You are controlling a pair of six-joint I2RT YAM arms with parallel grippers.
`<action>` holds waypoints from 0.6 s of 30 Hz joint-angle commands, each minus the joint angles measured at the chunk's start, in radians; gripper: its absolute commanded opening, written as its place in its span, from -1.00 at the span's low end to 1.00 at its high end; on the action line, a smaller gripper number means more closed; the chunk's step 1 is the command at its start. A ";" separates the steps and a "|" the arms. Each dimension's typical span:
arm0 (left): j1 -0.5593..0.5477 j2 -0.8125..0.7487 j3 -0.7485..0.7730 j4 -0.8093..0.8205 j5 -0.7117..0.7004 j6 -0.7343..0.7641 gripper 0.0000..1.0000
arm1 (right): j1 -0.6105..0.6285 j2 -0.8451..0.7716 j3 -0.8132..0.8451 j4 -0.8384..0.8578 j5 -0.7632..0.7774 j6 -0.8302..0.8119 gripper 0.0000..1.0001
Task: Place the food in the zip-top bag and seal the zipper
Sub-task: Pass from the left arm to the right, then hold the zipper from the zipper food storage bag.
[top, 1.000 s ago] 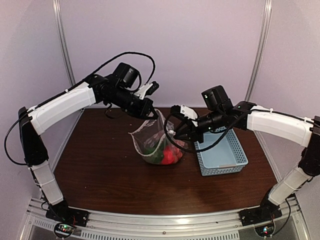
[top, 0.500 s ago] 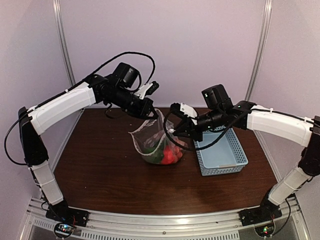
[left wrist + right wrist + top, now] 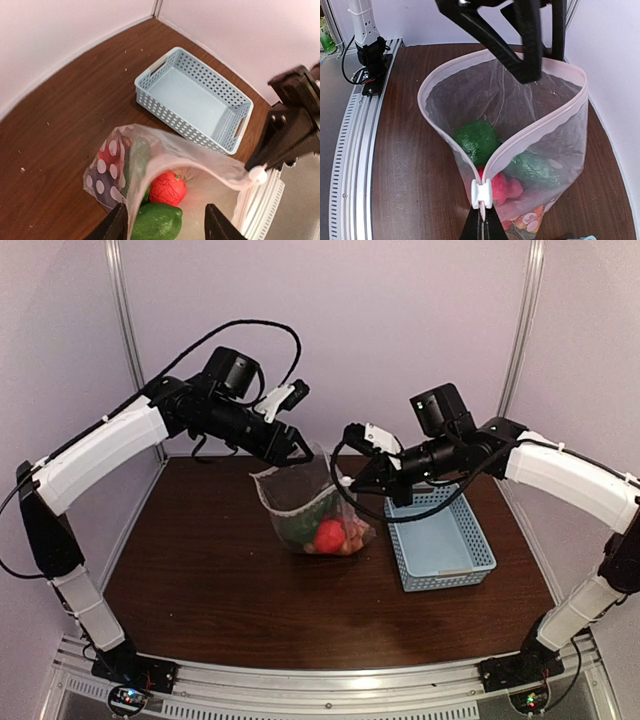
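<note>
The zip-top bag (image 3: 300, 502) hangs over the middle of the brown table (image 3: 200, 570), mouth up and gaping in a teardrop. Whether its bottom touches the wood I cannot tell. The food (image 3: 330, 535) sits low inside it: a red round piece (image 3: 168, 188), green pieces (image 3: 477, 141) and something orange at the very bottom. All the food I can see is in the bag.

The zipper (image 3: 540, 122) rings the open mouth as a pale pink strip, and its lips meet only at the white slider tab (image 3: 481, 193). My right gripper (image 3: 350, 484) is closed on that tab, fingers pinched narrow just under it. My left gripper (image 3: 293, 453) is at the opposite end of the mouth. From the right wrist its black fingers (image 3: 527, 70) converge onto the far rim, but it is opening and letting go of the bag's edge.

The light-blue basket (image 3: 440, 577) stands just beside the bag, under my right arm.

As I read it, filling is done and sealing is in hand, with the zipper not yet run. The next move calls for my left gripper to come over to the slider end, beside my right, taking care that the tab neither jams nor slips my pinch
</note>
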 commanded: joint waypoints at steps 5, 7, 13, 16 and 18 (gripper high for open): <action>-0.058 -0.370 -0.328 0.470 0.119 0.199 0.34 | 0.004 -0.016 0.197 -0.193 0.061 -0.042 -1.00; -0.082 -0.384 -0.385 0.547 0.161 0.256 0.35 | 0.003 -0.010 0.219 -0.216 0.045 -0.044 -1.00; -0.152 -0.313 -0.364 0.603 0.156 0.370 0.34 | 0.004 -0.003 0.275 -0.300 0.001 -0.099 -1.00; -0.153 -0.276 -0.371 0.682 0.199 0.365 0.31 | 0.004 -0.009 0.283 -0.308 -0.005 -0.113 -1.00; -0.153 -0.234 -0.349 0.697 0.232 0.351 0.27 | 0.004 -0.006 0.295 -0.311 -0.018 -0.106 -1.00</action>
